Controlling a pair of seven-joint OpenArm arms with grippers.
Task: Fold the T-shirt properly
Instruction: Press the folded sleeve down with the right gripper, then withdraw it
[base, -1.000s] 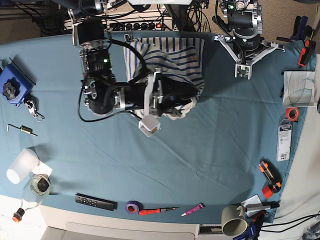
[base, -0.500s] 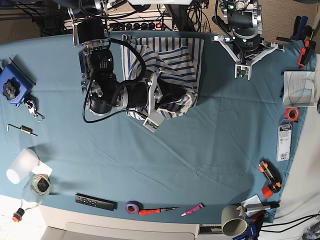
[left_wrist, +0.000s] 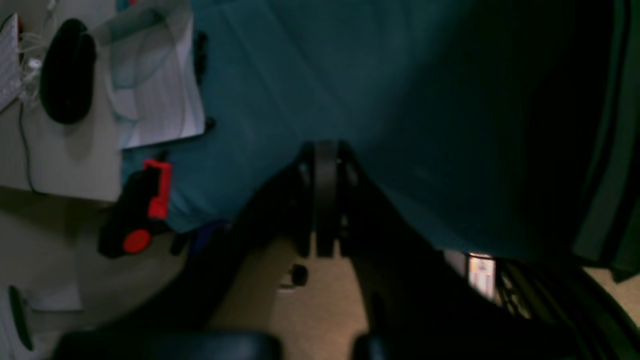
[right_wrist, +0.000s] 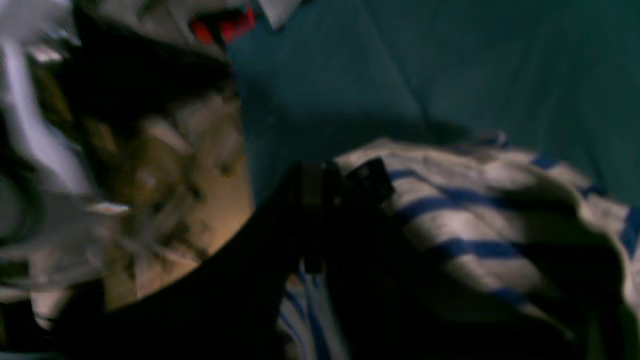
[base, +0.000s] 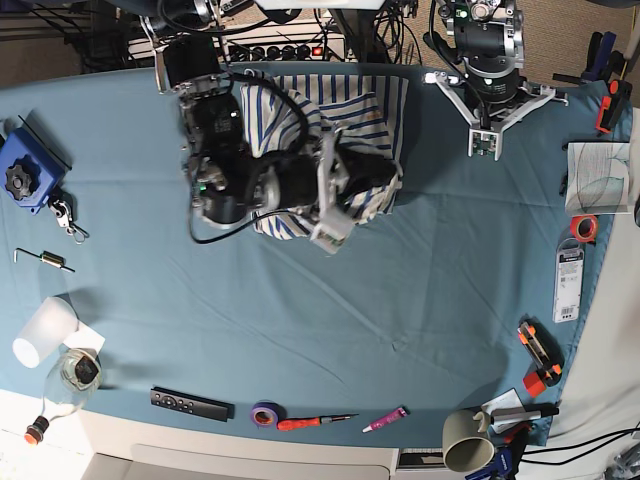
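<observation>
The white T-shirt with blue stripes (base: 345, 115) lies bunched in a rough fold at the back middle of the teal table. My right arm reaches across it. The right gripper (base: 380, 172) is over the shirt's right part. In the right wrist view its fingers (right_wrist: 314, 172) are together at the edge of the striped cloth (right_wrist: 480, 215); I cannot tell if cloth is pinched. My left gripper (base: 488, 95) hangs near the table's back edge, right of the shirt. It is shut and empty (left_wrist: 325, 155) over bare teal cloth.
A paper sheet (base: 600, 175), orange tape (base: 584, 227) and orange clamps (base: 540, 355) lie along the right edge. A remote (base: 190, 403), purple tape roll (base: 265, 413), red screwdriver (base: 310, 422) and mug (base: 465, 440) line the front. A blue block (base: 25, 165) and white cup (base: 45, 330) are at the left.
My right arm has swung right and toward the back over the shirt, and the cloth under it has bunched up more. The left arm has not moved.
</observation>
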